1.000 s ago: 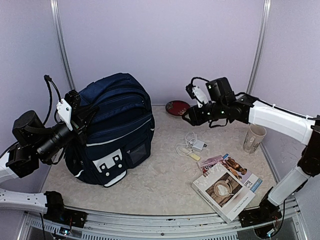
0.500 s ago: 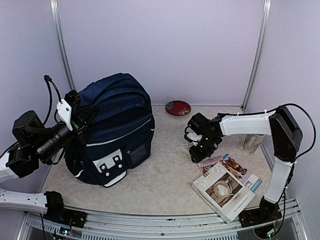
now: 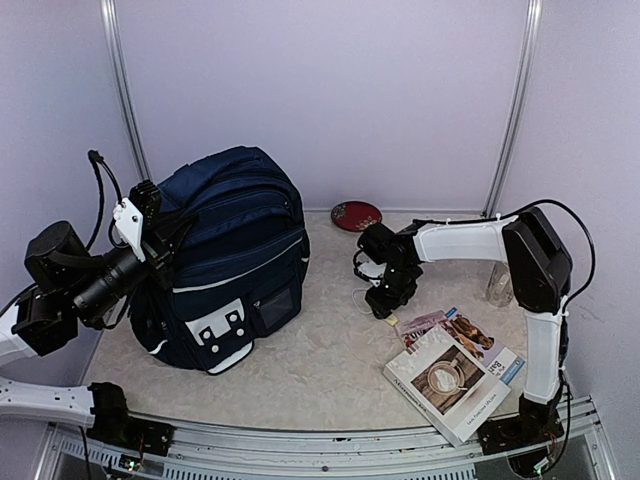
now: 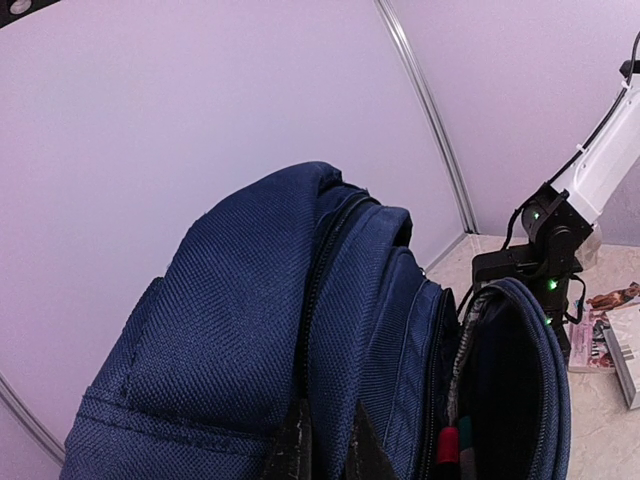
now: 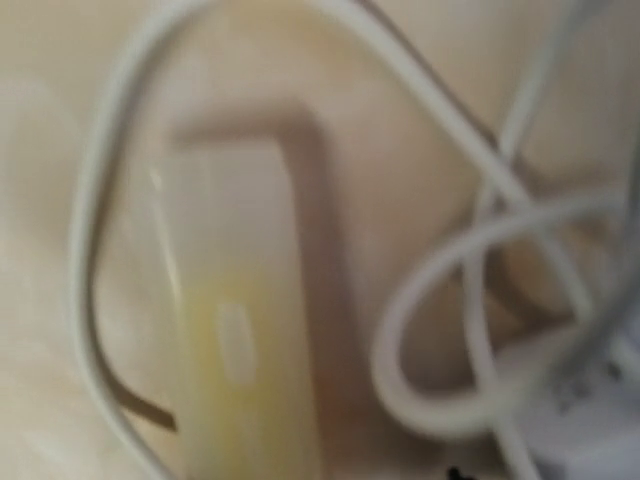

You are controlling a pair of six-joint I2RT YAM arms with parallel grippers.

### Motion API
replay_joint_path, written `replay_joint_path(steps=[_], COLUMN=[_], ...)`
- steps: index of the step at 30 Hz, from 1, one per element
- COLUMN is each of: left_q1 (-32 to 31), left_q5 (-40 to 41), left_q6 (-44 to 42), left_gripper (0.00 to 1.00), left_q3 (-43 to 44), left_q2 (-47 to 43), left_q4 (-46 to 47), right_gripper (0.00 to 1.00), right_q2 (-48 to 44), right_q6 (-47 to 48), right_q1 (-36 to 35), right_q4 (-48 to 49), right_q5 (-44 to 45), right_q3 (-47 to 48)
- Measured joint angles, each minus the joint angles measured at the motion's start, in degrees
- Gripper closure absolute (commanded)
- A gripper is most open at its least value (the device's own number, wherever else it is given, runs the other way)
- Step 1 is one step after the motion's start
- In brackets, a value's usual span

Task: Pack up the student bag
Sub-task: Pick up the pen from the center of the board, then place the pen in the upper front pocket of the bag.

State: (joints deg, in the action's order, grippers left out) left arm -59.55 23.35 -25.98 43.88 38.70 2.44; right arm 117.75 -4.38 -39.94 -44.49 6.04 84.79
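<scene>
The student bag (image 3: 235, 255), navy with white piping and a white patch, stands upright at the left of the table. My left gripper (image 3: 155, 235) is shut on the fabric by its top zip, a fold pinched between the dark fingers (image 4: 295, 450). The front compartment (image 4: 505, 380) gapes open. My right gripper (image 3: 388, 298) is down on the table over a white charger cable (image 5: 440, 290) and a pale yellow stick (image 5: 235, 330). The right wrist view is very close and blurred. Its fingers do not show there.
A red dish (image 3: 356, 214) lies at the back of the table. Books and a magazine (image 3: 455, 370) lie at the front right. A cup (image 3: 497, 283) stands behind the right arm. Red and green pen ends (image 4: 450, 445) stick up in the bag's pocket.
The right arm has swung down from above the back of the table to the cable and yellow stick. The left arm and the bag have not moved.
</scene>
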Motion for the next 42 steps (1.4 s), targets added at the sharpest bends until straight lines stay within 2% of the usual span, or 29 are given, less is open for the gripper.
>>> replay_joint_path(steps=[4, 10, 14, 22, 29, 38, 42], left_q1=[0.0, 0.2, 0.4, 0.8, 0.8, 0.8, 0.9], left_q5=[0.0, 0.0, -0.3, -0.6, -0.6, -0.7, -0.7], left_q6=[0.0, 0.0, 0.0, 0.0, 0.0, 0.0, 0.0], left_gripper=[1.00, 1.00, 1.00, 1.00, 1.00, 1.00, 1.00], left_q3=[0.0, 0.0, 0.0, 0.0, 0.0, 0.0, 0.0], left_q2=[0.0, 0.0, 0.0, 0.0, 0.0, -0.1, 0.0], left_q4=[0.0, 0.0, 0.0, 0.0, 0.0, 0.0, 0.0], right_gripper=[0.66, 0.62, 0.65, 0.93, 0.96, 0.96, 0.96], right_q2=[1.7, 2.1, 0.5, -3.7, -6.1, -23.5, -29.8], right_q6=[1.7, 1.8, 0.9, -0.5, -2.2, -3.6, 1.0], right_q1=[0.0, 0.0, 0.0, 0.0, 0.0, -1.0, -3.5], right_q4=[-0.1, -0.1, 0.8, 3.3, 3.5, 4.3, 9.4], right_q5=[-1.5, -4.9, -6.3, -7.9, -6.1, 7.4, 10.3], right_q3=[2.6, 2.6, -0.2, -6.3, -7.1, -7.4, -7.6])
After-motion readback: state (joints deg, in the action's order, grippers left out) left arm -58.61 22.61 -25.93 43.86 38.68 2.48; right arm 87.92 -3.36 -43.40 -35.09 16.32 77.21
